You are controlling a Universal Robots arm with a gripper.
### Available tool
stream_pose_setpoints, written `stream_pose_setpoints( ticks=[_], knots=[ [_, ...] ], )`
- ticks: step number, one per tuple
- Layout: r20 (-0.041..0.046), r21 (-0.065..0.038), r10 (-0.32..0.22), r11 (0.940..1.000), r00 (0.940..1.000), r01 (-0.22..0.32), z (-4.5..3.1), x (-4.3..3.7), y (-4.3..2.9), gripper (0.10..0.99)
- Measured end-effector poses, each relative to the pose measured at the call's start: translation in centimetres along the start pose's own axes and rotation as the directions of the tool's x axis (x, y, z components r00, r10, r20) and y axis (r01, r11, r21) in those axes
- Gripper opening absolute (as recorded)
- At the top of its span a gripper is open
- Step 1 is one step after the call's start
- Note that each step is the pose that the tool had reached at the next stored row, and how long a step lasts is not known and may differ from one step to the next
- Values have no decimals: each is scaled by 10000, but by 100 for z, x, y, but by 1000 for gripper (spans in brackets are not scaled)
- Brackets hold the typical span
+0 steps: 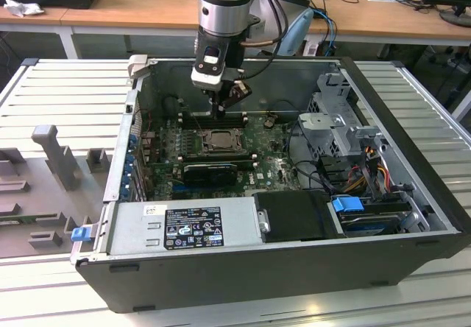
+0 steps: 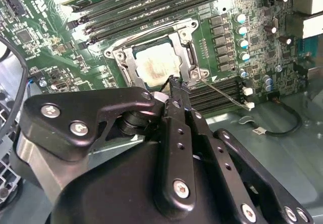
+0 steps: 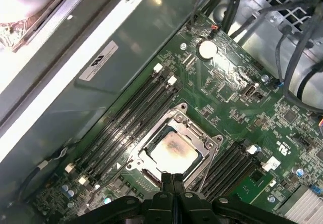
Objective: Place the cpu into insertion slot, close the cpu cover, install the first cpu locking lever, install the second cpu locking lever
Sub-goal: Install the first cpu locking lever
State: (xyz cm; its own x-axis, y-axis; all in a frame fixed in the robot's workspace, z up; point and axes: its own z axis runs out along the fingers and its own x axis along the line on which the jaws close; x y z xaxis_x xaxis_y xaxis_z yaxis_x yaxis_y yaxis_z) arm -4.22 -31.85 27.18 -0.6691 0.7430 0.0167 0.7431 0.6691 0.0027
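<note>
The cpu (image 1: 218, 141) (image 2: 157, 67) (image 3: 174, 151) lies flat in the insertion slot (image 2: 117, 55) (image 3: 143, 166) on the green motherboard, its pale metal top showing. The cpu cover (image 2: 190, 57) (image 3: 203, 139) lies down around it as a silvery frame. One thin wire locking lever (image 2: 222, 92) (image 3: 209, 166) angles out from the socket's side over the memory slots. My gripper (image 1: 218, 113) (image 2: 176, 82) (image 3: 172, 176) is shut, fingers pressed together with nothing between them. It hangs just above the socket's edge, beside that lever's base.
Long black memory slots (image 2: 151, 9) (image 3: 126, 123) flank the socket. A long black card (image 1: 210, 171) lies in front of it, then the power supply (image 1: 184, 227). Drive cage (image 1: 335, 121) and cables (image 1: 364, 176) crowd the exterior view's right. Case walls (image 1: 243, 268) enclose everything.
</note>
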Motion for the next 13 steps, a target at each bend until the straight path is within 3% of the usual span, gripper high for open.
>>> stream_pose_setpoints(
  ticks=[5,13],
  knots=[
    [-2,9,-549,9985,9985,549,0,0,0,106],
    [-5,22,-1410,9900,9900,1410,0,0,0,106]
  ],
)
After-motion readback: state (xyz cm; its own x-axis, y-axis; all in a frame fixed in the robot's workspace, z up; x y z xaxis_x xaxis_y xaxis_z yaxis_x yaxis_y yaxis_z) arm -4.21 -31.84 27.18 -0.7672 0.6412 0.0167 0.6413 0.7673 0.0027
